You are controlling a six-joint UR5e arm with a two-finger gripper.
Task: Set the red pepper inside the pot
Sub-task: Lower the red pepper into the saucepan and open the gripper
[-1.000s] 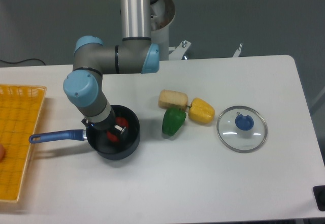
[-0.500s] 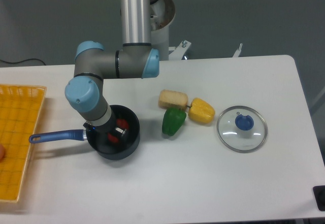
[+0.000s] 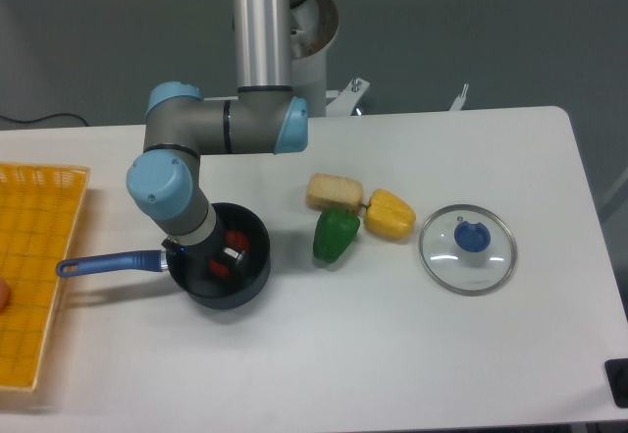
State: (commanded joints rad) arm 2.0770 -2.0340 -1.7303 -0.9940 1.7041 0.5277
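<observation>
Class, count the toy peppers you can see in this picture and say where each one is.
3. The red pepper is inside the pot, partly hidden by the gripper. The green pepper and yellow pepper lie right of it.

No readable text, labels, brands, numbers or signs anywhere; arm, table items and background all carry no legible marking.

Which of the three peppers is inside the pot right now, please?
The red pepper: it sits in the pot beneath the tool, while the green pepper and yellow pepper lie on the table.
</observation>
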